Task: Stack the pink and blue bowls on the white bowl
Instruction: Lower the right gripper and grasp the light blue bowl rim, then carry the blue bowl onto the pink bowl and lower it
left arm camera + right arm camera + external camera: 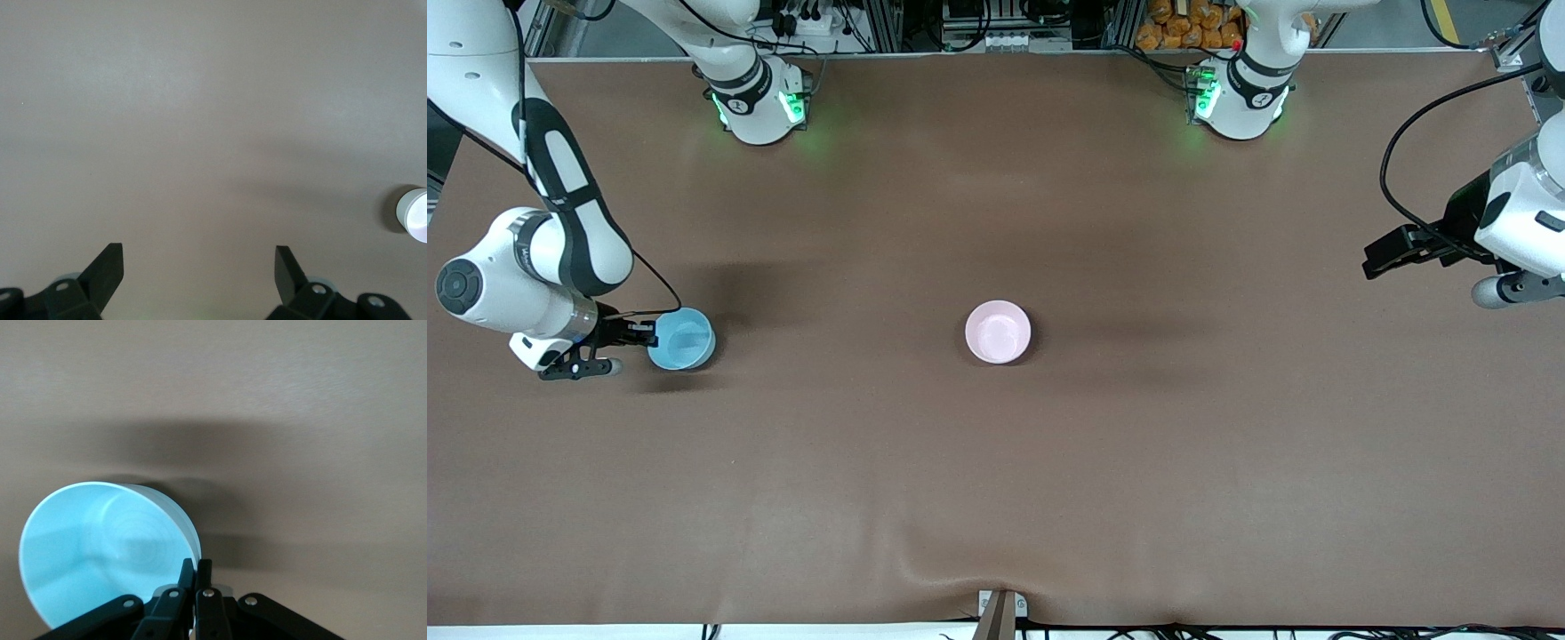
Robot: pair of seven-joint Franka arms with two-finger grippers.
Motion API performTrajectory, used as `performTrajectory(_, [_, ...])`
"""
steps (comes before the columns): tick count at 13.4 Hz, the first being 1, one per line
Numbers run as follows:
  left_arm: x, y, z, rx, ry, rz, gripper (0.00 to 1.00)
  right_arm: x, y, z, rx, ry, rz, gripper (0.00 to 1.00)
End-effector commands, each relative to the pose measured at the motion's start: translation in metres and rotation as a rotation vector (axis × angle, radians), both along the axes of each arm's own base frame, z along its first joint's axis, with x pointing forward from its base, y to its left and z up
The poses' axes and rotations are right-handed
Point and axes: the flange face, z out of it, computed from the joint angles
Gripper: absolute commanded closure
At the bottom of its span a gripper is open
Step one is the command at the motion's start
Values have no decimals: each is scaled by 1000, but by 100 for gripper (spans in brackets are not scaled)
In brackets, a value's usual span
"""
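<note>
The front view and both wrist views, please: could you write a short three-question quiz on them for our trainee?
1. True or false: the right gripper is shut on the rim of the blue bowl.
2. Which bowl stands nearer the middle of the table? A) the blue bowl B) the pink bowl
3. Fill in: the left gripper, waiting over bare table at the left arm's end, has its fingers ____.
Key: 1 true; 2 B; 3 open.
</note>
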Motion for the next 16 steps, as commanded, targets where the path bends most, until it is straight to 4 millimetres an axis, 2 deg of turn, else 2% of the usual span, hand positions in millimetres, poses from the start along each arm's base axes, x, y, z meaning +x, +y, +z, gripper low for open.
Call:
performTrajectory(1, [-8, 3, 6, -15, 3, -5, 0, 25, 22, 43, 116, 38, -35, 100])
performTrajectory(2, [-8, 3, 4, -15, 4, -5, 0, 33, 32, 56, 120, 53, -54, 100])
performTrajectory(4, [-6, 3, 4, -15, 0, -5, 0, 46, 69, 71, 112, 88, -116, 100])
performTrajectory(8, [-5, 3, 3, -15, -2, -5, 0, 62, 187, 98, 184, 110, -255, 100])
performTrajectory(9, [-5, 3, 3, -15, -2, -5, 0, 62, 210, 100, 190, 122, -284, 100])
performTrajectory(10, [-5, 3, 4, -16, -4, -5, 0, 58, 254, 107, 190, 142, -320, 100])
performTrajectory(13, [-5, 3, 4, -16, -4, -5, 0, 45, 339, 124, 161, 173, -418, 100])
performTrajectory(16, [-4, 3, 5, -17, -17, -5, 0, 20, 427, 123, 142, 151, -499, 100])
